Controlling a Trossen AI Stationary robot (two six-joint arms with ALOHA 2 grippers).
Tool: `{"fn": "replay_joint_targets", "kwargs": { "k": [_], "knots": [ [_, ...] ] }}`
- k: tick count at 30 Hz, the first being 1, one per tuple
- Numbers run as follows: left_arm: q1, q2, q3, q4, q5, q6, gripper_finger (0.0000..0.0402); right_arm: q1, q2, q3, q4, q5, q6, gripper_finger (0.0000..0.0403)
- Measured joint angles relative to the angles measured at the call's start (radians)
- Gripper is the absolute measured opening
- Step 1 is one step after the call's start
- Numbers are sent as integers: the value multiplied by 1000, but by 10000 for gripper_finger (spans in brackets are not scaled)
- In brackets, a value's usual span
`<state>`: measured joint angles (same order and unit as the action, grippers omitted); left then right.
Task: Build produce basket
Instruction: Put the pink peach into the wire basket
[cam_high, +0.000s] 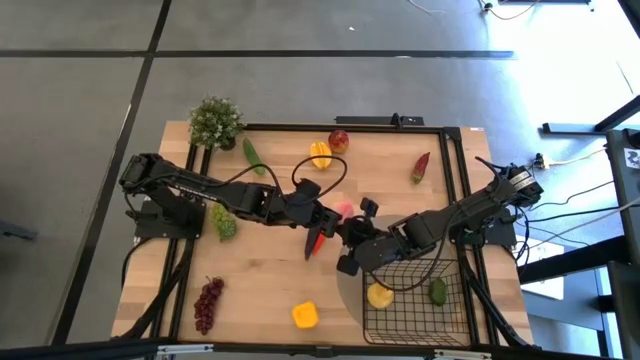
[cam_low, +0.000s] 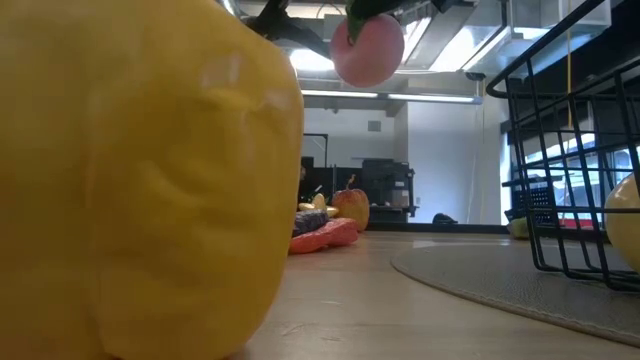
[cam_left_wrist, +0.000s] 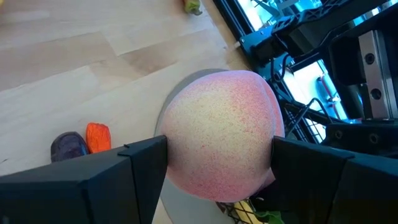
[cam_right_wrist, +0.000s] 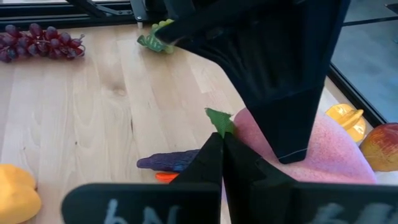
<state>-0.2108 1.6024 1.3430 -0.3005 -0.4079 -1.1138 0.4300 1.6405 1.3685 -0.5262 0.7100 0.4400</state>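
Observation:
My left gripper (cam_high: 343, 213) holds a pink peach (cam_left_wrist: 217, 134) above the middle of the table. The peach also shows high up in the low view (cam_low: 367, 48). My right gripper (cam_right_wrist: 221, 149), shut, reaches in from the right, its tips at the peach's green leaf (cam_right_wrist: 219, 119). The black wire basket (cam_high: 415, 300) stands on a grey round mat at the near right. A yellow fruit (cam_high: 379, 295) and a green piece (cam_high: 438, 291) lie in it. My left gripper pinches the peach between its two fingers (cam_left_wrist: 143, 168), one on each of two opposite sides (cam_left_wrist: 177, 155). The fingers come from the table's left, slanting down. The peach is lifted clear of the table. My right gripper has its shut fingertips right under the peach's leaf; I cannot tell whether they touch it.
On the table lie a red and purple chili (cam_high: 317, 238) under the peach, green grapes (cam_high: 224, 222), purple grapes (cam_high: 207, 303), a yellow pepper (cam_high: 305, 315), a cucumber (cam_high: 253, 155), a star fruit, an apple (cam_high: 339, 140) and another chili (cam_high: 421, 166). A potted plant (cam_high: 215, 122) stands at the far left corner.

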Motion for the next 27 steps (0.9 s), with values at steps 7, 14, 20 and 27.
{"fn": "replay_joint_targets", "kwargs": {
  "k": [7, 14, 20, 27],
  "knots": [
    [-5, -1, 0, -10, 5, 24, 238, -2, 0, -1, 8, -1, -2, 0],
    [-6, -1, 1, -19, 10, 24, 238, -2, 0, -1, 7, -1, -8, 0],
    [-8, -1, 1, -21, 9, 57, 238, -3, 0, -1, 9, -2, -28, 0],
    [-8, -1, 1, -21, 26, 61, 238, -3, 0, -1, 11, -16, -26, 0]
  ]
}}
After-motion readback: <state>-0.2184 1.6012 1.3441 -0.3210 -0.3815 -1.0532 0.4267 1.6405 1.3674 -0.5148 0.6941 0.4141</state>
